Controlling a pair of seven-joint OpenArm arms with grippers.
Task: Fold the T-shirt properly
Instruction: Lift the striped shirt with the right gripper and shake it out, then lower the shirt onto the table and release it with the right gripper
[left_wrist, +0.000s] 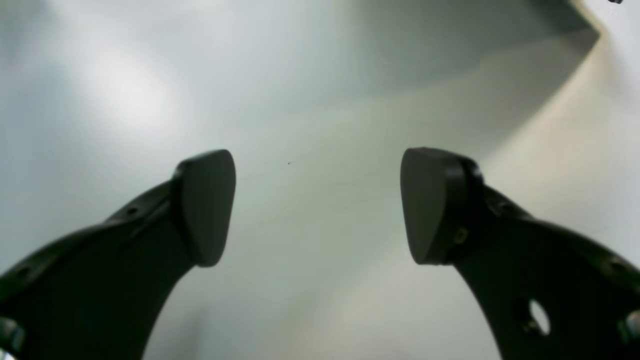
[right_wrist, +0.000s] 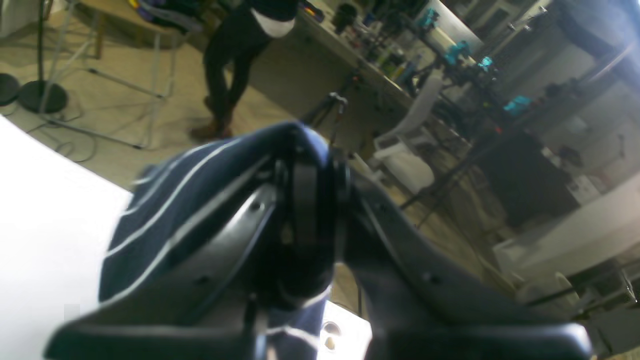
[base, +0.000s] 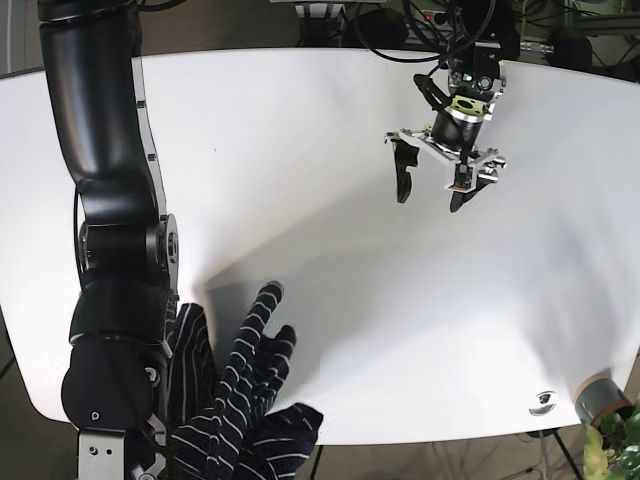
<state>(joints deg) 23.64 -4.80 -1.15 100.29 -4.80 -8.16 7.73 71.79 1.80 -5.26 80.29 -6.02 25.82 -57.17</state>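
Fabric of the T-shirt (base: 245, 400), dark navy with thin white stripes, hangs in the air above the near part of the white table (base: 330, 130), beside the right arm (base: 115, 270). The right gripper (right_wrist: 310, 200) is clenched on a fold of this shirt; in the right wrist view the cloth drapes over the closed jaws and trails down to the left, with a cluttered room blurred behind. The left gripper (base: 432, 185) hangs well apart from the shirt, above the far part of the table, its jaws released and spread wide. The left wrist view shows its two dark pads (left_wrist: 207, 207) with only bare tabletop between them.
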